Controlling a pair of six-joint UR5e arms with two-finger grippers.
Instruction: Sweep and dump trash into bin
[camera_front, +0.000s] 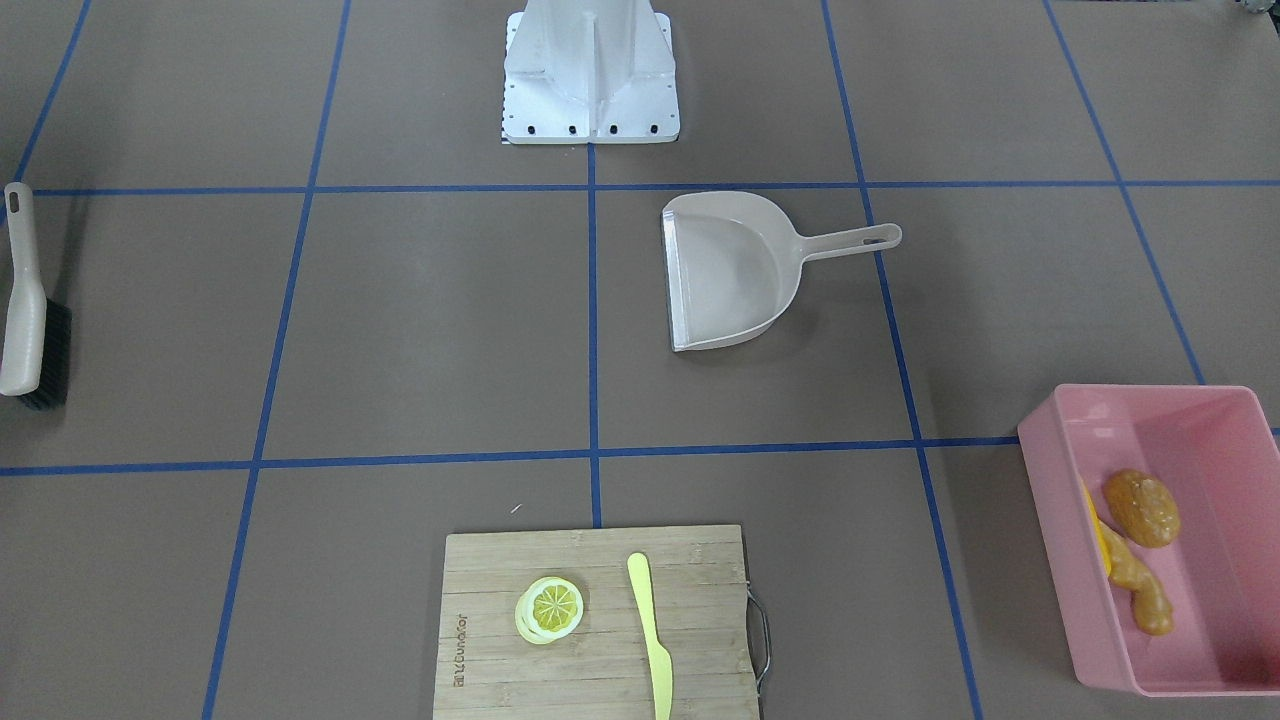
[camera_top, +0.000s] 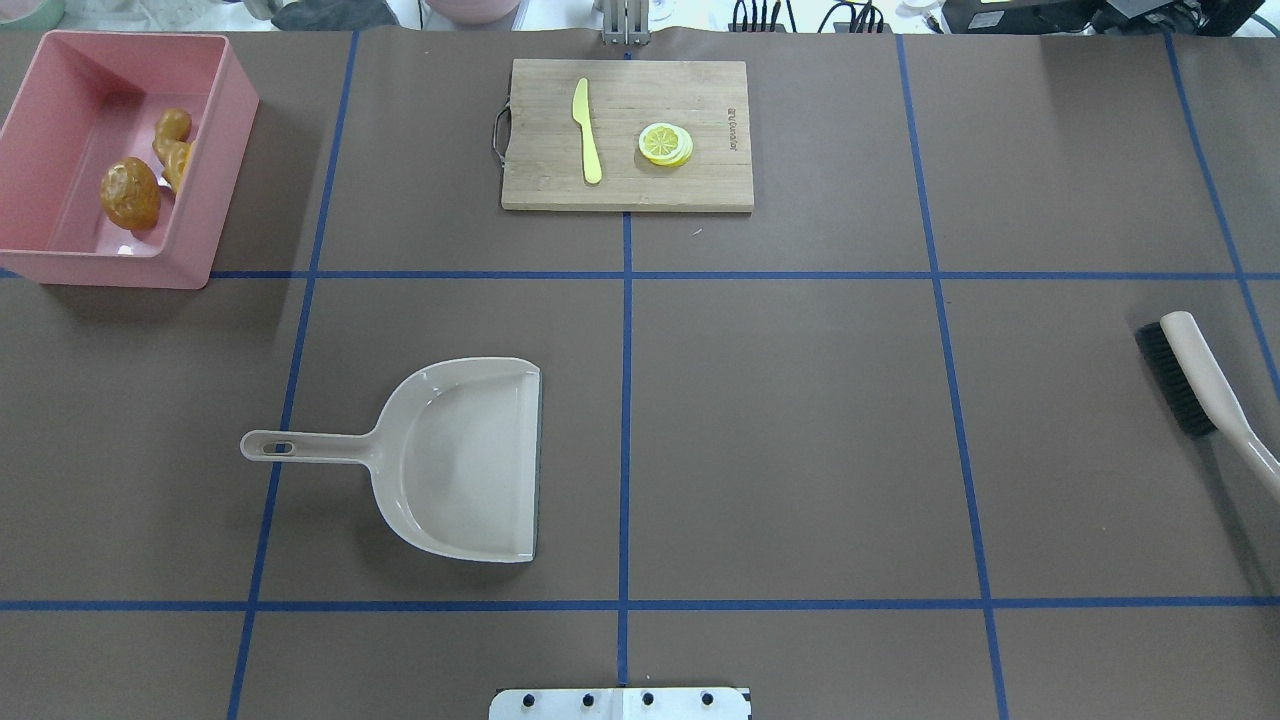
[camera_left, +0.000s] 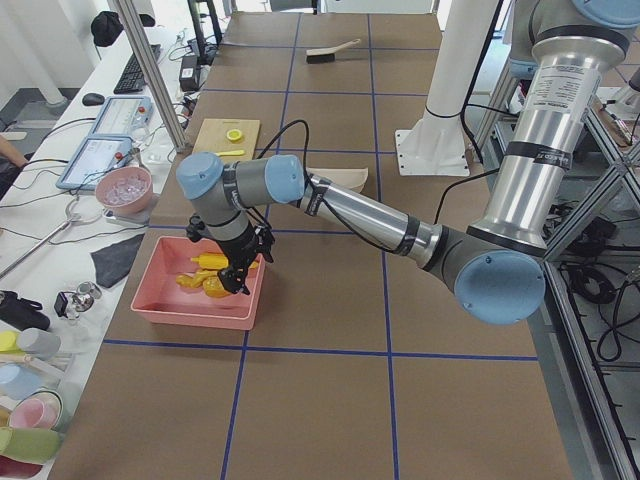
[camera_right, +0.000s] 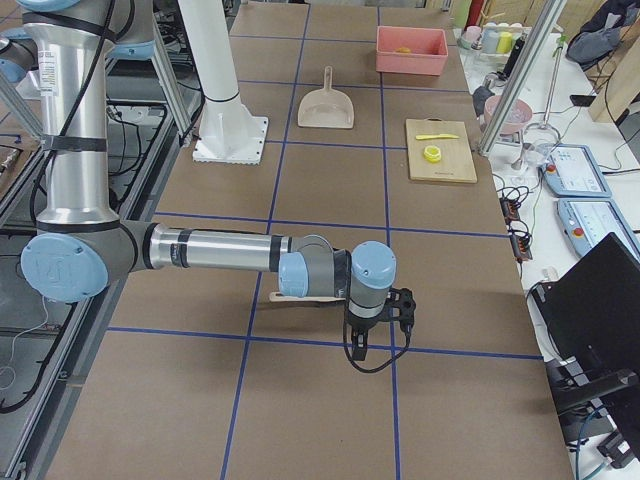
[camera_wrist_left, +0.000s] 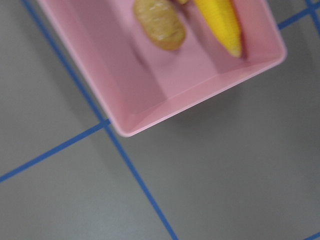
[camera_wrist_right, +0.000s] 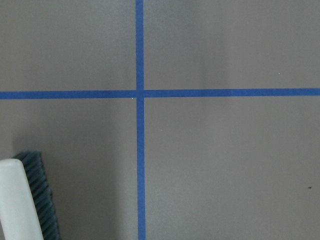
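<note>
Front view: your ginger root (camera_front: 1140, 585) runs top to bottom in the pink bin (camera_front: 1220, 600), lower right of frame, with the potato lump (camera_front: 1141, 508) above it.
Left wrist view: the corn cob (camera_wrist_left: 217, 22) points its tip down-frame.
Left side view: the left gripper (camera_left: 238, 275) hangs at the bin's rim, beside the corn cob. It's open and empty.
Right side view: the right gripper (camera_right: 402, 305) is low in the frame, well apart from the bin. It's open and empty.

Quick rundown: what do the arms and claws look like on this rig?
Left arm and right arm match: silver tubes, grey joints, light-blue round caps. A black cable loops by each wrist. Left claw and right claw are black. They share a white pedestal.
</note>
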